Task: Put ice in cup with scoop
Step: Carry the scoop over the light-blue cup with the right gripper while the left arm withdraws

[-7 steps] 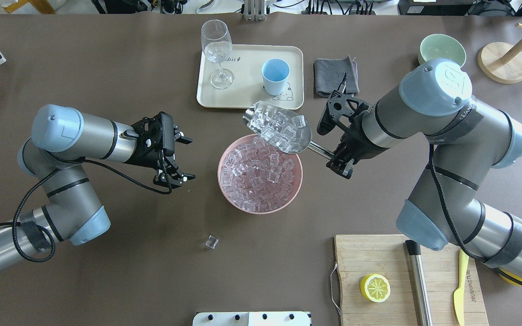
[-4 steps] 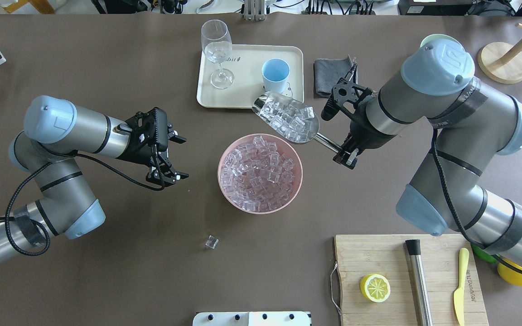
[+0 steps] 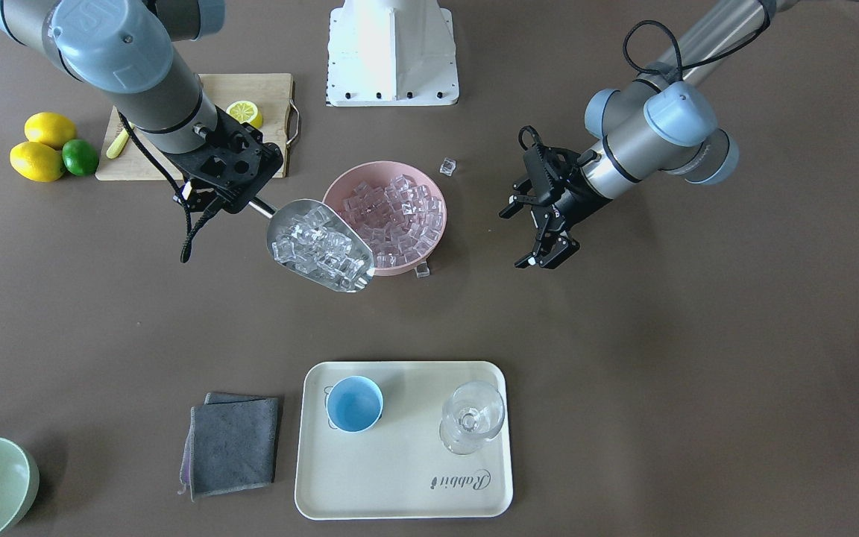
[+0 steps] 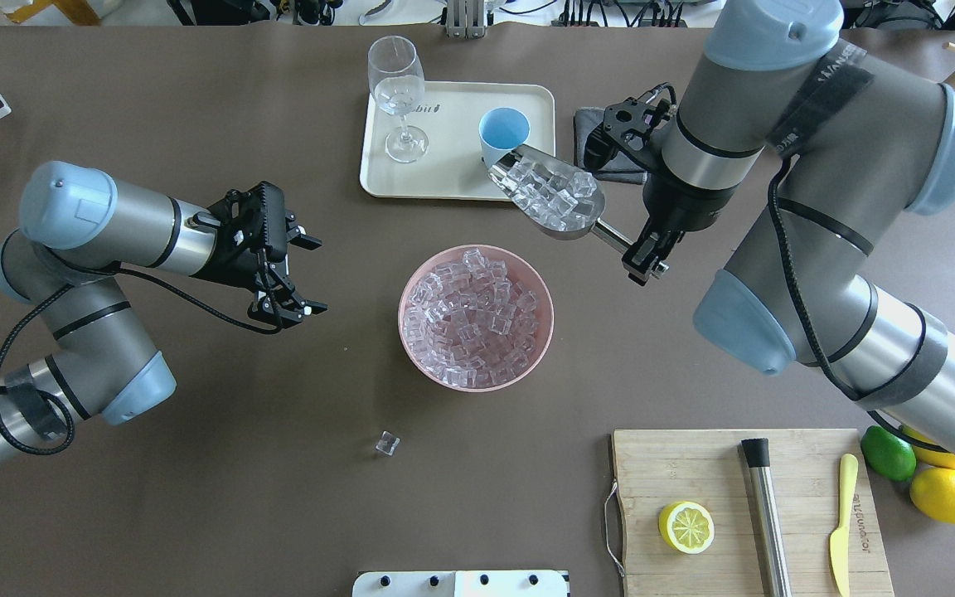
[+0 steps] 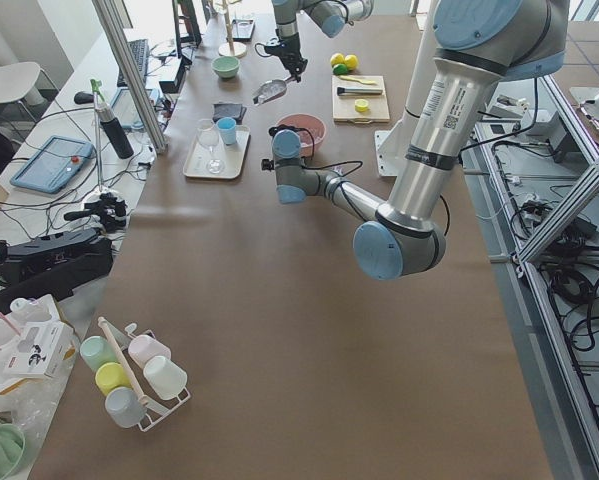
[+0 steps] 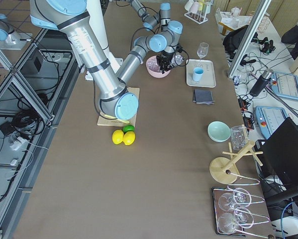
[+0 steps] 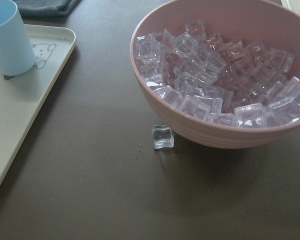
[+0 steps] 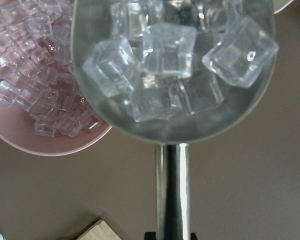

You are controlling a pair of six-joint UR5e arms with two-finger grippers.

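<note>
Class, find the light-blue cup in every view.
Front-facing: cup lower centre, on tray.
Overhead: cup top centre.
Exterior left: cup upper left of centre.
Exterior right: cup upper right of centre.
Left wrist: cup top-left corner.
Right wrist: not in it.
Shared landmark: pink bowl.

Scoop (image 8: 172, 150): polished steel, mirror-bright along the rod handle, duller streaked grey inside the trough. Ice (image 8: 167, 50): clear glassy cubes, hard gloss, sharp highlights. Pink bowl (image 7: 190, 127): smooth satin wall with faint ridges low outside; plastic or ceramic, cannot tell. Cup (image 7: 7, 42): light blue, smooth, matt, plastic-looking. Tray (image 3: 400, 477): cream, smooth, low sheen, printed lettering. Wine glass (image 4: 397, 91): clear glass, glossy. Cloth (image 3: 233, 444): dark grey fabric, soft nap, matt. Cutting board (image 4: 693, 473): pale wood, fine grain, matt, thin metal wire loop at its left edge. Cylinder (image 4: 768, 514) on it: brushed steel, matt black end. Knife (image 4: 841, 522): yellow plastic, slight sheen. Table (image 4: 278, 497): brown covering, even, matt, paper-like.
</note>
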